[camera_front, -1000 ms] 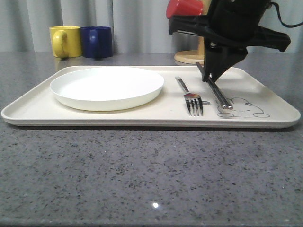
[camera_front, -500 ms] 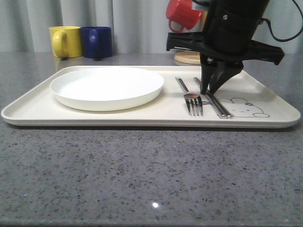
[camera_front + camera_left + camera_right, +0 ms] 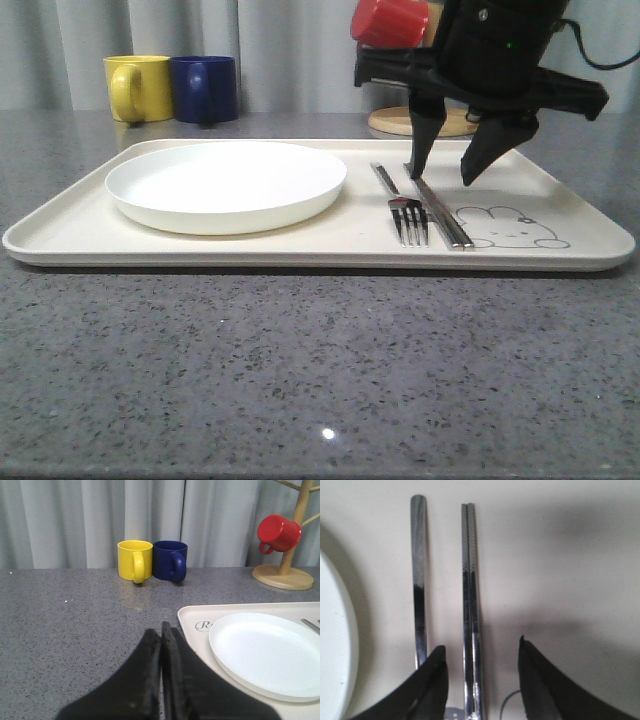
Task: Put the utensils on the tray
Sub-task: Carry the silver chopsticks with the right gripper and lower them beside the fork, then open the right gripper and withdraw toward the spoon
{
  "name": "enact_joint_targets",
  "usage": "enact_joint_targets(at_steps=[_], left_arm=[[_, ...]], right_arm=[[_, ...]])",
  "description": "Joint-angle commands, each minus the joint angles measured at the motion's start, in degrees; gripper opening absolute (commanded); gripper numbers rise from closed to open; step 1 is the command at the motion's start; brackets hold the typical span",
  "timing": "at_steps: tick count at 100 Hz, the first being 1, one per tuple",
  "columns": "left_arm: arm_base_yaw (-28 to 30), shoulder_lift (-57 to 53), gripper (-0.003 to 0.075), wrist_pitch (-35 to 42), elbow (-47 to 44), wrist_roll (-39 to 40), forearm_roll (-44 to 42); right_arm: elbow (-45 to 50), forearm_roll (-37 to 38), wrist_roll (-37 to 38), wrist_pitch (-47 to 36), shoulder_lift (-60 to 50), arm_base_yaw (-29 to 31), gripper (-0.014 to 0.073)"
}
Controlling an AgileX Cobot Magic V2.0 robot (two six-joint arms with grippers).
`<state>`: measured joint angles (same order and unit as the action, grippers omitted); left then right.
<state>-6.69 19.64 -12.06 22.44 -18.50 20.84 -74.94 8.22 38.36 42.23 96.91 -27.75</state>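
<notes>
A silver fork point(image 3: 405, 210) and a pair of silver chopsticks point(image 3: 440, 212) lie side by side on the cream tray point(image 3: 300, 255), right of the plate and beside the rabbit drawing. My right gripper point(image 3: 441, 176) hangs just above the chopsticks, open, one finger on each side and touching neither. From the right wrist, the chopsticks point(image 3: 470, 605) run between the open jaws of the right gripper point(image 3: 482, 652), with the fork handle point(image 3: 419, 580) beside them on the tray point(image 3: 560, 555). My left gripper point(image 3: 161, 632) is shut on nothing, over the grey table near the tray's corner point(image 3: 192, 622).
A round white plate point(image 3: 226, 185) takes up the tray's left half. Yellow point(image 3: 138, 88) and blue point(image 3: 204, 88) mugs stand at the back left. A red mug point(image 3: 390, 20) hangs on a wooden mug tree point(image 3: 420, 122) behind the right arm.
The right gripper lowered the chopsticks onto the tray beside the fork, then opened and let them go. They now lie flat. The left arm has not moved.
</notes>
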Motion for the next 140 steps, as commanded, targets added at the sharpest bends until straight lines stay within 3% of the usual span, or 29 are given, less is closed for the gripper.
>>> enact_joint_targets(at_steps=[1,21,45,85,140], left_arm=[[-0.1,0.4,-0.0018,4.4,1.6,0.0,0.5],[-0.1,0.4,-0.0018,4.4,1.6,0.0,0.5],[-0.1,0.4,-0.0018,4.4,1.6,0.0,0.5],[-0.1,0.4,-0.0018,4.4,1.6,0.0,0.5],[-0.1,0.4,-0.0018,4.4,1.6,0.0,0.5]], right_arm=[[-1.7,1.2,0.0,-1.1,-5.3,0.8,0.0351],[-1.7,4.7,-3.9,3.4,-10.3,5.4,0.0351],[-1.7,4.5,-16.1,9.5,-12.6,17.4,0.0351],[-1.7,-5.5,-35.5,9.5,-11.3,34.5,0.0351],[-1.7,-7.0,-37.4,7.3,-2.7,37.1,0.0351]])
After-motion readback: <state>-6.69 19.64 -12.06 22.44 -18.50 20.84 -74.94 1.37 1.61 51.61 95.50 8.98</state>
